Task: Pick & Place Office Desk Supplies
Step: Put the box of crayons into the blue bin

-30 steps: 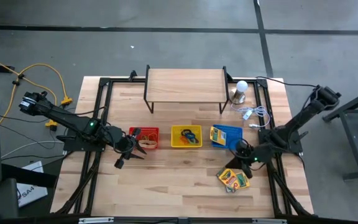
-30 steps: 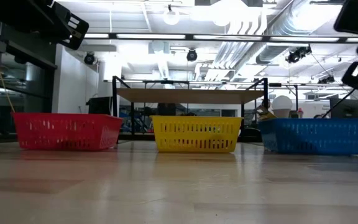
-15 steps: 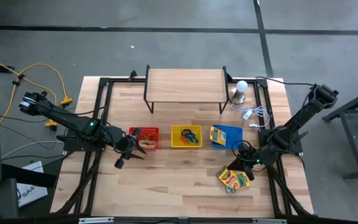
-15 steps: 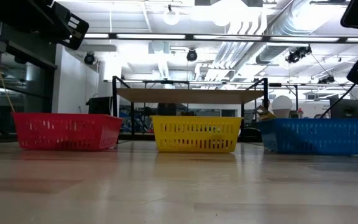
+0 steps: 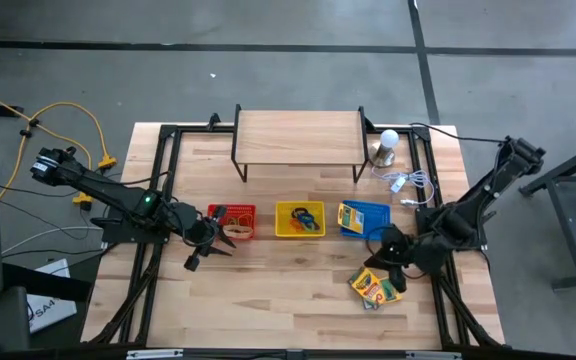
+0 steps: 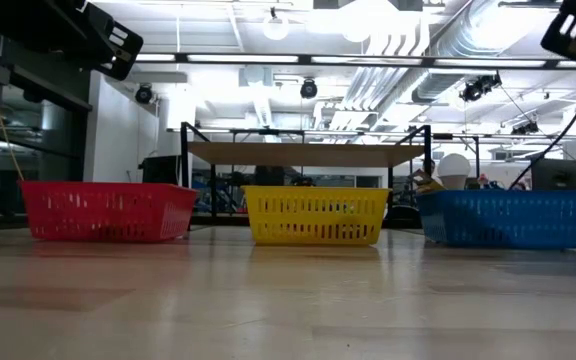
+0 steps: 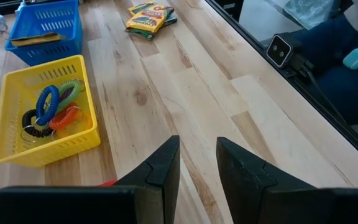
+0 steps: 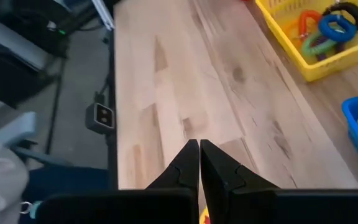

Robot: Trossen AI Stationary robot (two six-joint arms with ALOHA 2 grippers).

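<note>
Two flat yellow-and-green crayon boxes (image 5: 376,288) lie stacked on the table near its right front; they also show in the left wrist view (image 7: 149,12). My right gripper (image 5: 373,266) hangs shut well above and beside them, with nothing between its fingers (image 8: 199,146). My left gripper (image 5: 208,256) stands open in front of the red basket (image 5: 232,221), with nothing between its fingers (image 7: 197,149). The yellow basket (image 7: 45,112) holds coloured coil rings (image 7: 53,109). The blue basket (image 5: 364,217) holds a crayon box.
A raised wooden shelf (image 5: 298,140) stands at the table's far side, with a white bulb (image 5: 388,145) and a tangle of white wire (image 5: 408,182) to its right. Bare wood lies in front of the baskets. A person's dark trousers show past the near edge.
My right gripper has risen higher above the table by the crayon boxes and has tipped less steeply downward, staying shut. The crayon boxes lie where they were.
</note>
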